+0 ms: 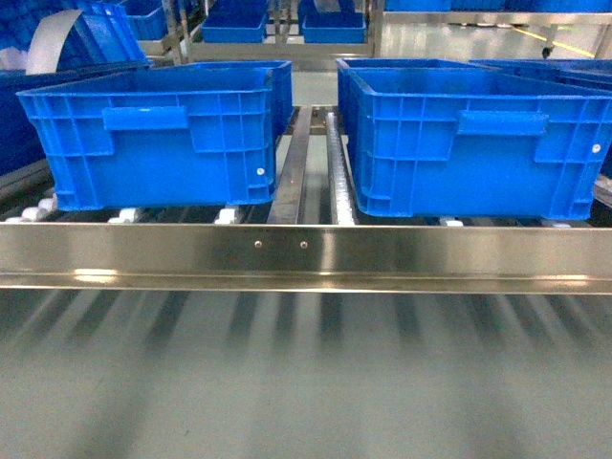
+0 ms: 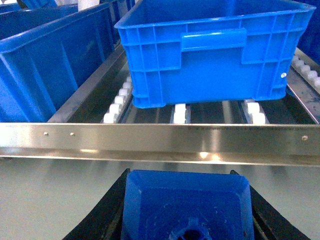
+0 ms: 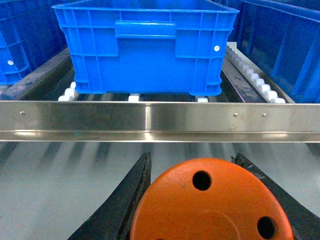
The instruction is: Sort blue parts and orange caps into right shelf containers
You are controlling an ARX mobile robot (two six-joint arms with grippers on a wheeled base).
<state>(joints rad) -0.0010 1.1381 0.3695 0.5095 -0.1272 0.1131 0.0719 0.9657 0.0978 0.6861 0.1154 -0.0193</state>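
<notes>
In the left wrist view my left gripper (image 2: 179, 172) is shut on a blue part (image 2: 185, 205), its black fingers (image 2: 107, 215) pressed against both sides. My right gripper (image 3: 191, 156) is shut on an orange cap (image 3: 210, 210) whose holed flat top faces the camera. Both are held low, in front of the shelf's steel front rail (image 1: 306, 253). Two large blue containers stand on the shelf: the left one (image 1: 158, 134) lies ahead of the left gripper, the right one (image 1: 473, 143) ahead of the right. Neither gripper shows in the head view.
White roller tracks (image 2: 117, 102) run under the crates, and a steel divider (image 1: 292, 172) lies between them. More blue crates stand at the far left (image 2: 45, 60), the far right (image 3: 285, 45) and on racks behind (image 1: 234, 24). Grey floor (image 1: 306, 373) lies before the rail.
</notes>
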